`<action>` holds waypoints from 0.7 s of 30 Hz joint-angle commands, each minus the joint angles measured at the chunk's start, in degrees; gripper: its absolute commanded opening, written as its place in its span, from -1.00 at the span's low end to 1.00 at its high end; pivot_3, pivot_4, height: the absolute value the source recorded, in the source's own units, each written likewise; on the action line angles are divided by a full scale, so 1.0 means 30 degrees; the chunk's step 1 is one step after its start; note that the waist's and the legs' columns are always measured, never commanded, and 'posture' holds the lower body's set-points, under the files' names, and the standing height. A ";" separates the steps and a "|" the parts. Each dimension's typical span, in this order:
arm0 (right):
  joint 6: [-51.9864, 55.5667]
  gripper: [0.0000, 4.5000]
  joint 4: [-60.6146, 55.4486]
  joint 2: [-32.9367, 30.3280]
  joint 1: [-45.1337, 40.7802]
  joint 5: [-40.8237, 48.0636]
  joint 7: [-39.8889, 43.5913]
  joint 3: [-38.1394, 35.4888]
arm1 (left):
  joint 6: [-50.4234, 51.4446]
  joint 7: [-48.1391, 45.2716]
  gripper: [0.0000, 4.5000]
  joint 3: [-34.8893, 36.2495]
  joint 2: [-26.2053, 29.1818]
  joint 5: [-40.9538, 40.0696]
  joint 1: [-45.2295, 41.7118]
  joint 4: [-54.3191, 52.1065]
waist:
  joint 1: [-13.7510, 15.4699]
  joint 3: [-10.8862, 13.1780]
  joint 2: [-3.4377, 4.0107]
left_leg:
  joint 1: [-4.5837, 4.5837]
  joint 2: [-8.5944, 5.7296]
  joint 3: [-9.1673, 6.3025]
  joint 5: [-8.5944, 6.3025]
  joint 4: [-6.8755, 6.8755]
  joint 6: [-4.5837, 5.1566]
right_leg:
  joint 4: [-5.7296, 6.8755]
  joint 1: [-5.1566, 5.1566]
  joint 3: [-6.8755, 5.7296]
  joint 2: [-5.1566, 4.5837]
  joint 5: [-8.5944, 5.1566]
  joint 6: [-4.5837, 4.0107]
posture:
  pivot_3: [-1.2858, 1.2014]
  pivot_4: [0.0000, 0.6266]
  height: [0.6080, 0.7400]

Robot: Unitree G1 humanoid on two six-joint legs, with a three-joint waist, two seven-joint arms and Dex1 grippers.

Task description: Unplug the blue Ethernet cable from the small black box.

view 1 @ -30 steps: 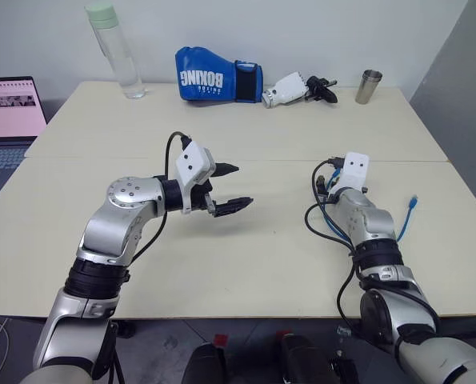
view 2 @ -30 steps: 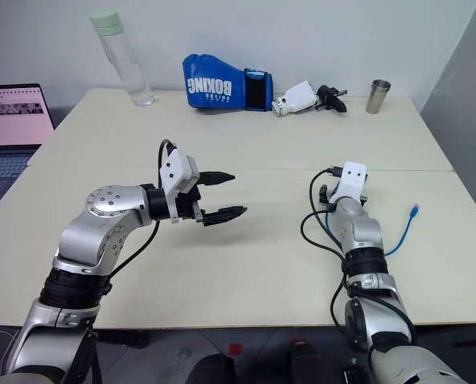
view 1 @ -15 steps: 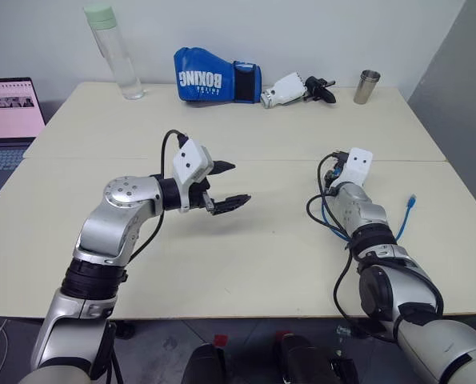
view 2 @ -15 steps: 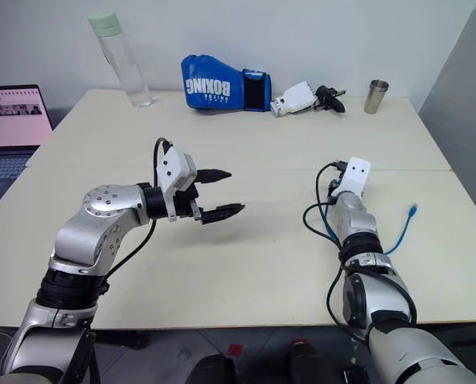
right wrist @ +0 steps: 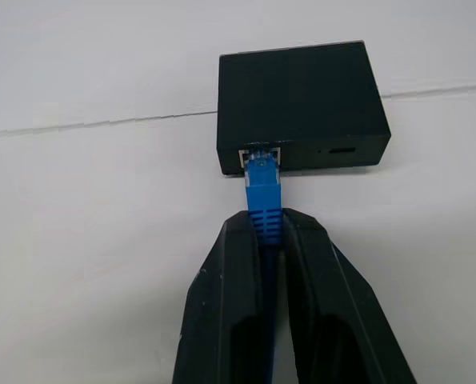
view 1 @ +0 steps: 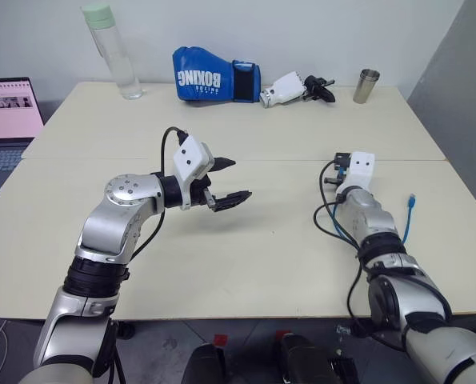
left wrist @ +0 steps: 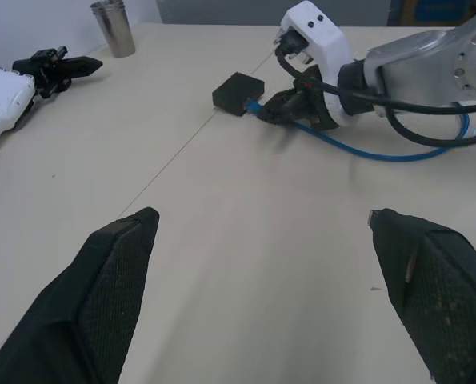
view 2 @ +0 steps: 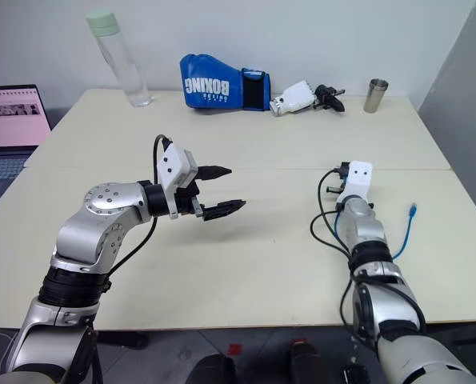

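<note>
Pinching the cable (right wrist: 263, 210) just behind its plug, my right hand (right wrist: 262, 240) had its two fingers pressed together on the ribbed boot, with the plug seated in the box (right wrist: 299, 102) directly ahead of the fingertips. The box lay flat on the worktop (right wrist: 102, 264), across a seam line, its port on the edge facing my right hand. The plug's long axis ran in line with my fingers and square to that edge, so I judged that a straight pull back along that line would clear it; a sideways pull risked dragging the light box instead. I could not tell whether the latch tab was pressed.

My left hand (view 1: 226, 182) hung spread above the middle of the worktop, well apart from the box and holding nothing. My right hand was plainly the nearer. Behind it the cable trailed in a loose loop along my right forearm, its free end (view 1: 412, 199) lying towards the worktop's right edge.
</note>
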 commanded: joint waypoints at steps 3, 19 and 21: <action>-0.2347 -0.95 -0.9624 -0.4698 0.2652 -0.0974 0.8946 0.3951 | 0.2134 0.0463 1.00 0.2478 -0.0351 -0.2412 -0.1743 0.1147 | 0.0110 0.0033 0.0053 | -0.0013 -0.0003 -0.0022 -0.0007 0.0008 0.0013 | 0.0000 -0.0012 -0.0010 0.0001 -0.0005 0.0008 | 0.03 -0.52 1.00; -1.9516 -0.95 -0.6773 -0.8519 0.1697 -0.8004 0.8797 0.5736 | 0.3940 -0.2453 1.00 0.1711 -0.1663 -0.4413 -0.4206 0.3694 | 0.0103 0.0033 0.0042 | 0.0019 -0.0013 0.0011 0.0036 0.0047 -0.0063 | 0.0010 0.0027 -0.0006 0.0000 -0.0007 0.0013 | 0.03 -0.52 1.00; -1.9772 -0.95 -0.6920 -0.8251 0.1482 -0.8702 0.8267 0.5842 | 0.4079 -0.2856 1.00 0.1486 -0.1792 -0.4496 -0.4271 0.3703 | 0.0105 0.0033 0.0041 | 0.0020 -0.0010 0.0004 0.0038 0.0051 -0.0066 | 0.0014 0.0028 -0.0012 0.0001 -0.0007 0.0012 | 0.03 -0.52 1.00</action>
